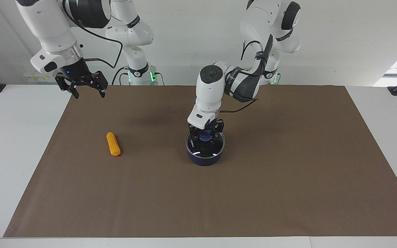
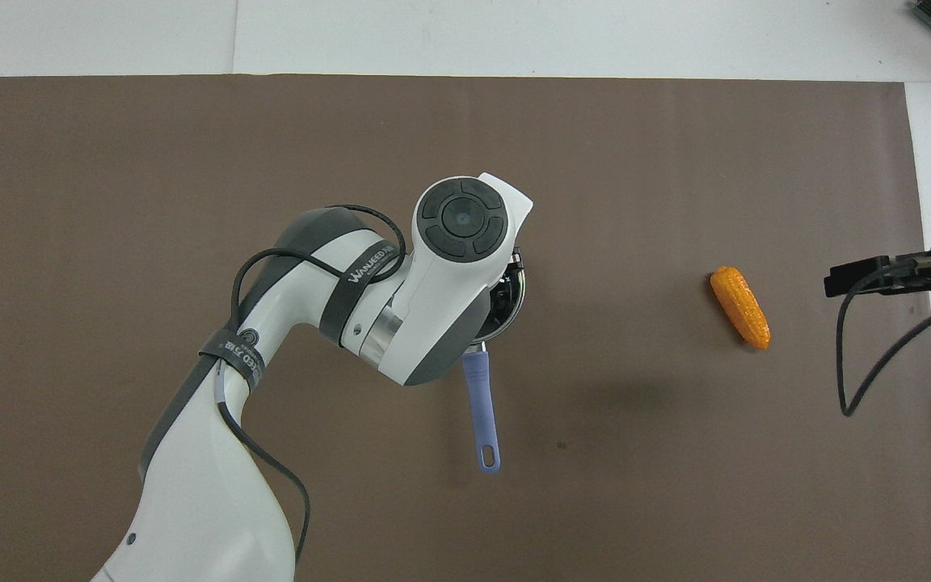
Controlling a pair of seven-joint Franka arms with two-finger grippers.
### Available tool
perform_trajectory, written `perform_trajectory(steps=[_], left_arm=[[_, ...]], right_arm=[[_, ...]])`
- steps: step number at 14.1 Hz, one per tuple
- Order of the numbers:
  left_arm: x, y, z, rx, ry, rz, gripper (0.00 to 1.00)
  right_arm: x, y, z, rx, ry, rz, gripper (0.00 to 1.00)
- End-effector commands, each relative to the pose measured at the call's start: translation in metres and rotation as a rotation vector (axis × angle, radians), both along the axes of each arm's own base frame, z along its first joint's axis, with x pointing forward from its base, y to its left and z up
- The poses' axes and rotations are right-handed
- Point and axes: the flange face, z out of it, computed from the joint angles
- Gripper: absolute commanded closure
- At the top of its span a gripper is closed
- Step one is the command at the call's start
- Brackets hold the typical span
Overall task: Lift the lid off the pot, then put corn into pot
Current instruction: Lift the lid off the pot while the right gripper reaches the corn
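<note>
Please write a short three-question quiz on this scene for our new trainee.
1. True or false: the lid is on the pot.
2. Which gripper is at the lid's knob? A. left gripper B. right gripper C. neither
3. Fill in: the corn lies on the brown mat, toward the ____ arm's end of the table.

Key:
1. True; the lid sits level on the pot's rim.
2. A; its fingers flank the knob, while the right gripper hangs open in the air near the mat's edge.
3. Right.
</note>
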Motion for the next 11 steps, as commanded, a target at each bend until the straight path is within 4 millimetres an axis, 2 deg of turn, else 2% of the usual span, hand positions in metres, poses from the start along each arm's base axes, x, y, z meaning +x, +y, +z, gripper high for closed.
perform_trajectory(steps=[1, 2, 4, 7, 8, 11], left_arm=[[0.003, 0.004, 0.017, 0.007, -0.024, 0.016, 1.0], [0.005, 0.008, 0.025, 0.002, -0.034, 0.021, 1.0], [0.009, 0.018, 0.045, -0.012, -0.057, 0.026, 1.0], [0.024, 0.042, 0.06, 0.003, -0.097, 0.037, 1.0], [0.029, 0.053, 0.064, 0.001, -0.101, 0.018, 1.0], [0.045, 0.106, 0.071, 0.014, -0.091, -0.031, 1.0]], right_arm=[[0.017, 0.0, -0.034, -0.003, -0.009, 0.021, 0.0], [0.022, 0.0, -0.045, -0.004, -0.013, 0.034, 0.0], [0.036, -0.004, -0.082, -0.005, 0.013, 0.034, 0.0], [0.053, -0.002, -0.13, -0.013, -0.009, 0.108, 0.0], [0.057, 0.0, -0.146, -0.015, -0.005, 0.176, 0.0], [0.068, -0.003, -0.195, -0.022, 0.003, 0.326, 0.0]])
